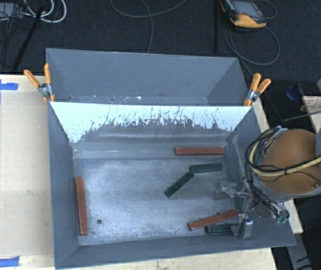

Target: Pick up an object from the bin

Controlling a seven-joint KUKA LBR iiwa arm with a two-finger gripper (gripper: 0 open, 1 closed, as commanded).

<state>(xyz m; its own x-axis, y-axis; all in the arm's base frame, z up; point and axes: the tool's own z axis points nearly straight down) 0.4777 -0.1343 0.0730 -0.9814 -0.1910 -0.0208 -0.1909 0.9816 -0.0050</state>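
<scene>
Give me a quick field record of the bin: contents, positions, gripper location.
container: grey metal bin
arm: gripper at near right corner, over end of red-brown flat bar
beside that: dark green flat bar, lying alongside
centre: tilted green bar; level green bar behind it
far wall: far red-brown bar
left wall: left red-brown bar

We can't make out any txt, labels, brand marks, nos. or signs: nothing legible on the bin or on anything in or around it.
</scene>
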